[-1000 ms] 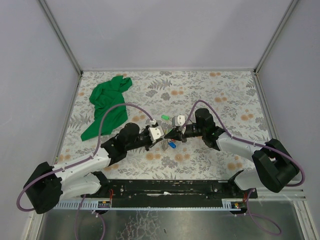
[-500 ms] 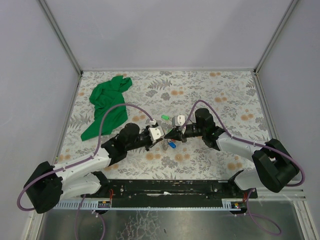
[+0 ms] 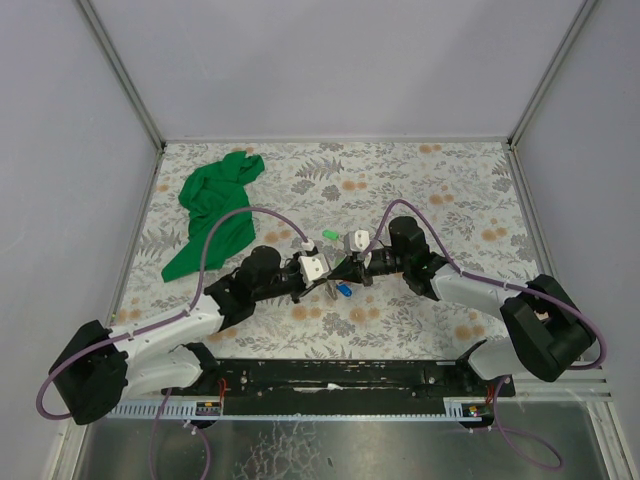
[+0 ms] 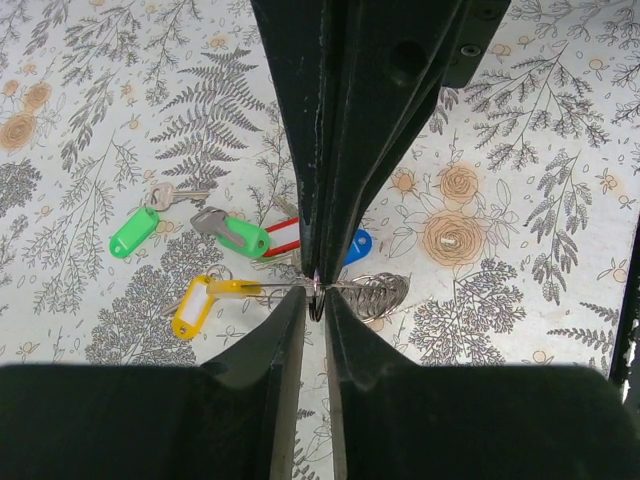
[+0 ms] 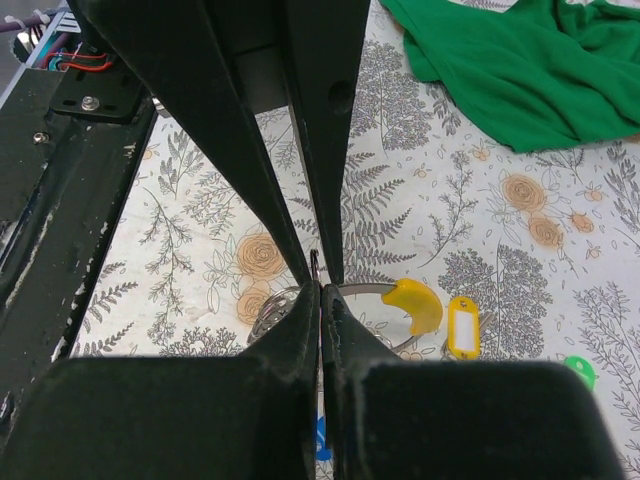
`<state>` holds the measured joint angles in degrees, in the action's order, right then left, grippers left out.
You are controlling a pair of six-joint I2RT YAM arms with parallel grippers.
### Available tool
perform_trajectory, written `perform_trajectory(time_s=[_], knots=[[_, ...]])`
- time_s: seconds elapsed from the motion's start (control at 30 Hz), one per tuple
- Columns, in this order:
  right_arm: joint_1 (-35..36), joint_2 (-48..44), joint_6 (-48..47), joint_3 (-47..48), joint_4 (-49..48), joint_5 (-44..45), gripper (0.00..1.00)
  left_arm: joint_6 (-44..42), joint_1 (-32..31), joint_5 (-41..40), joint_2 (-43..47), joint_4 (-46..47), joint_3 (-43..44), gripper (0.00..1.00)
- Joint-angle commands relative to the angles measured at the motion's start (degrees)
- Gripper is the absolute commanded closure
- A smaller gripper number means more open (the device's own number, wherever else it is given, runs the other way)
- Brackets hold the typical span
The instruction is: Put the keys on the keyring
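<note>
While the left gripper point(image 4: 314, 300) and the right gripper point(image 5: 320, 290) were both pinched shut on the thin silver-grey wire keyring point(image 4: 350, 286), held just above the small metal colour-tagged keys point(image 4: 245, 238), prising it open seemed the step, next calling for threading one on.

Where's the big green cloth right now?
In the top view the green cloth lies bunched up at the far left of the table, beyond the left arm.
</note>
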<state>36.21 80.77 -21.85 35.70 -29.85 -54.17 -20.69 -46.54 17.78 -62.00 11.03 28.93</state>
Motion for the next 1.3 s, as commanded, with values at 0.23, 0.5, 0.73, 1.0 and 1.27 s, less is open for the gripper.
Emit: perform_trajectory(time_s=[0.23,0.5,0.73,1.0,1.27], knots=[[0.0,0.24,1.03,1.52,-2.06,-4.43,1.0,-1.0,-0.29,1.68,-0.79,4.1,0.15,0.98],[-0.03,-0.42,0.81,1.43,-0.85,-2.75,0.93,-1.37,-0.36,1.54,-0.37,4.18,-0.24,1.0],[-0.21,-5.62,4.05,0.87,1.92,6.14,0.6,-0.66,-0.33,-2.36,-1.08,5.11,-0.79,1.0],[-0.59,-13.59,14.37,-4.29,0.08,23.36,0.38,1.03,-0.31,-7.1,-0.2,5.35,-1.04,1.0],[-0.63,-13.21,29.71,3.36,15.31,36.28,0.11,3.12,-0.3,-15.41,0.95,5.52,-1.17,1.0]])
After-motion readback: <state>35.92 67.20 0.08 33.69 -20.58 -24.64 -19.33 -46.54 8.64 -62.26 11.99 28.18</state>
